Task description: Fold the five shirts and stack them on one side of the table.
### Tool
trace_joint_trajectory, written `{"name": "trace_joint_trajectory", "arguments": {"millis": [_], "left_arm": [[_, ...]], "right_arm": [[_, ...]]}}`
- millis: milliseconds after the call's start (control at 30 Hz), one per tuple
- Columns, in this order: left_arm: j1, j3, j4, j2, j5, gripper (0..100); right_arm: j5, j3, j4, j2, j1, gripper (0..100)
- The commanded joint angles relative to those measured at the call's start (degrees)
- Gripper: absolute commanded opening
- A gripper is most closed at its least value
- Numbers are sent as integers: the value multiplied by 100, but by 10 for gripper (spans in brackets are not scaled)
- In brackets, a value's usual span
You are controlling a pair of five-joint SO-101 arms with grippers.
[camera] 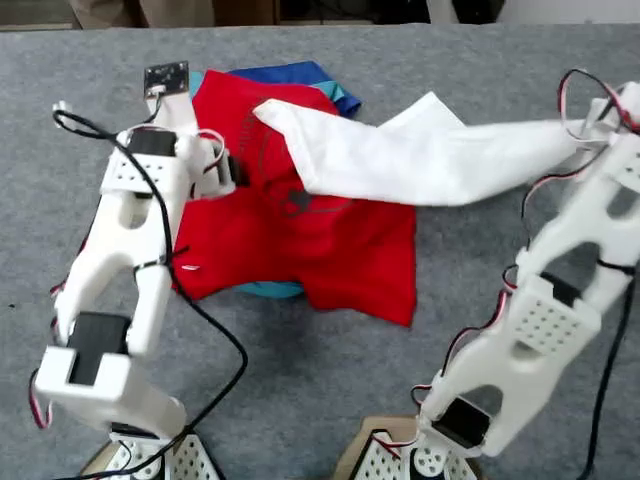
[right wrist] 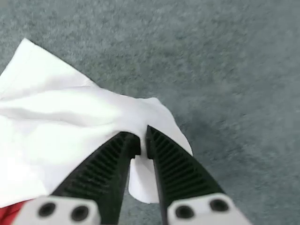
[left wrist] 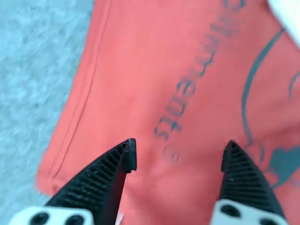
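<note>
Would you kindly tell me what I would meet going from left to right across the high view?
Left arm → red shirt → white shirt → right arm.

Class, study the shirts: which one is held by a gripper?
The white shirt: the right gripper is shut on its edge. The red shirt lies unheld below the open left gripper, over a blue shirt.
</note>
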Motion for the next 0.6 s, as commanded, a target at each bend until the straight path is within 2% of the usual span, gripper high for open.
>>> {"name": "trace_joint_trajectory", "arguments": {"millis": [0,133,433,567], "left_arm": [[35,-721,-325,444,536,369],[62,-1547,-325,1332,791,378],[299,-3007,9,2976,958,371],[255,-3657,299,3767,958,264]], "right_arm": [[-501,-75,53,453,-189,5],[-985,-119,-255,1112,-171,5],[-1002,-1042,-598,2800,-734,5],[-1002,-2044,-554,3670,-778,5]]}}
